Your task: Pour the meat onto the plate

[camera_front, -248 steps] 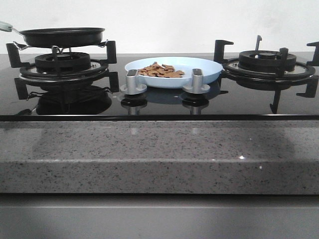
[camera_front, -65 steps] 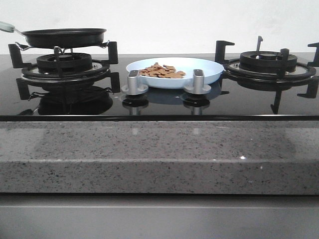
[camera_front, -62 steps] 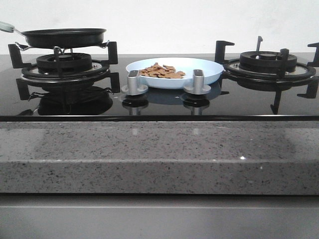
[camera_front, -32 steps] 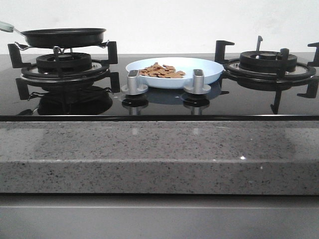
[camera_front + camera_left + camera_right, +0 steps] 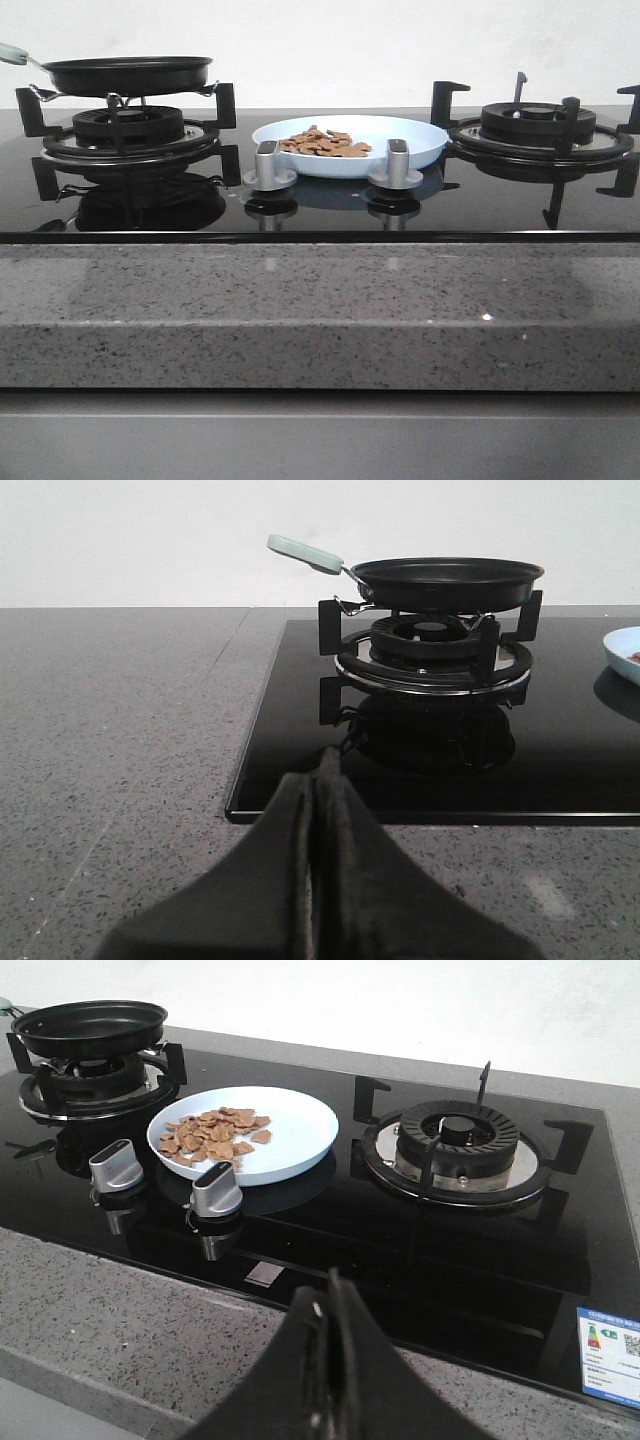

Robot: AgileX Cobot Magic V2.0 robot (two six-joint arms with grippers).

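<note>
The pale-blue plate (image 5: 400,142) sits on the black glass hob between the two burners, behind the two silver knobs. The meat (image 5: 322,143), a heap of tan chunks, lies on the plate's left half; plate (image 5: 290,1130) and meat (image 5: 210,1135) also show in the right wrist view. The black frying pan (image 5: 127,73) with a pale handle rests on the left burner and looks empty; it shows in the left wrist view (image 5: 445,582) too. My left gripper (image 5: 318,780) is shut and empty above the granite counter, well short of the pan. My right gripper (image 5: 330,1305) is shut and empty near the hob's front edge.
Two silver knobs (image 5: 268,165) (image 5: 395,165) stand in front of the plate. The right burner (image 5: 540,125) with its black pan supports is bare. A grey speckled counter (image 5: 320,310) runs along the front. A sticker (image 5: 610,1342) lies at the hob's corner.
</note>
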